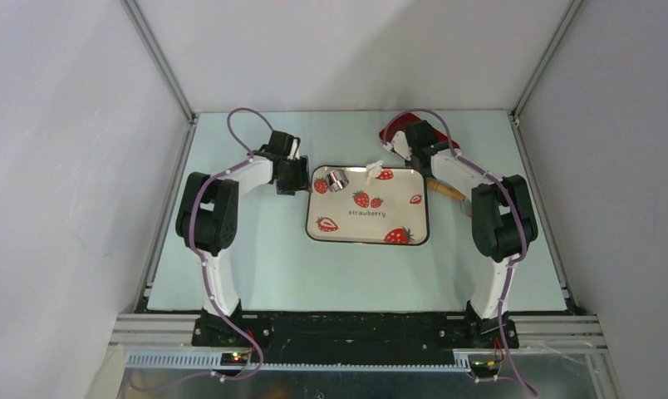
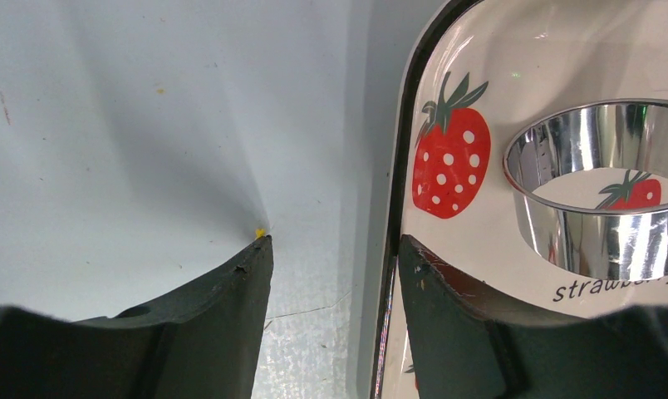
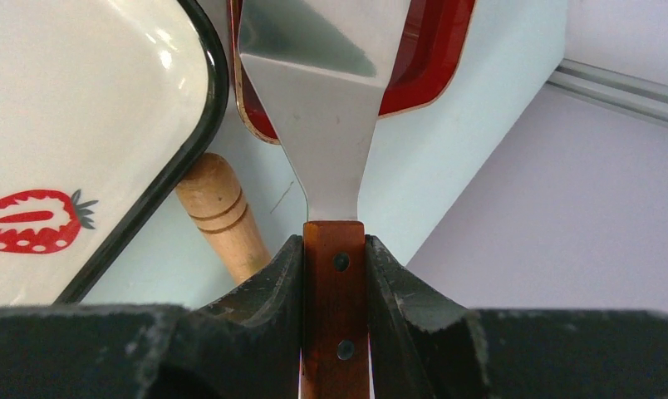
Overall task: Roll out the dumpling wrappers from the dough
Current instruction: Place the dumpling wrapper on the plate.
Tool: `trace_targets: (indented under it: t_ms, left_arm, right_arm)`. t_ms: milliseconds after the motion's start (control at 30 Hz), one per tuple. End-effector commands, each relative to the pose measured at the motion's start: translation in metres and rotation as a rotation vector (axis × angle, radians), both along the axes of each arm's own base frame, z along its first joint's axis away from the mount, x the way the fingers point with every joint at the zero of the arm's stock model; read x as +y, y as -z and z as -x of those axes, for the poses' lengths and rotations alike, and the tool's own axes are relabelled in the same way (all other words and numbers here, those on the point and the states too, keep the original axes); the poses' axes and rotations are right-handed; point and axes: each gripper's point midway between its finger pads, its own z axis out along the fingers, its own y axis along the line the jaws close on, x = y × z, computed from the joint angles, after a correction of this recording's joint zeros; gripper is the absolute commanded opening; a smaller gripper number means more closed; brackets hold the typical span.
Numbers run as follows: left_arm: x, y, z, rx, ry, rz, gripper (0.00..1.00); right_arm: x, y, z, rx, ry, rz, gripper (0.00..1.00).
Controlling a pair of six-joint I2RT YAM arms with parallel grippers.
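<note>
the right end effector (image 3: 333, 243) is clamped narrow on the wooden handle of a spatula (image 3: 326, 125), whose metal blade reaches past the far right corner of the strawberry tray (image 1: 364, 229) and over a red tray (image 3: 430, 58). the left end effector (image 2: 335, 249) stands open and holds nothing. it straddles the strawberry tray's left rim, one finger on the table (image 2: 148, 125) side and one over the tray, near a shiny metal ring (image 2: 596, 241). the only thing that looks like the dough (image 1: 375, 169) is a small white scrap at the strawberry tray's far edge, right of the ring. it is too small to tell whether it is a lump or already flat. a wooden-handled tool with a metal head lies just beside the strawberry tray's right edge, partly hidden by its rim, in neither grip. the step seems to be setting the spatula down in the red tray, so the blade should come in low and nearly flat and rest there before the right lets go, while the left closes on the rim to keep the strawberry tray from skating.
</note>
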Motion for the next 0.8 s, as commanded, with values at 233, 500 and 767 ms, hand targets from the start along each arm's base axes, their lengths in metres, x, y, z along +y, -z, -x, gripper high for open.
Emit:
trace_targets:
  t_ms: [233, 500, 767]
  left_arm:
    - [0.018, 0.007, 0.008, 0.034, -0.011, -0.049, 0.63]
    - [0.018, 0.008, 0.009, 0.038, -0.01, -0.05, 0.63]
    - [0.017, 0.008, 0.009, 0.038, -0.009, -0.05, 0.63]
  right_arm:
    - [0.014, -0.043, -0.004, -0.063, 0.02, -0.162, 0.0]
    - [0.017, -0.051, -0.008, -0.068, 0.04, -0.215, 0.0]
    - [0.016, -0.058, -0.009, -0.075, 0.046, -0.233, 0.0]
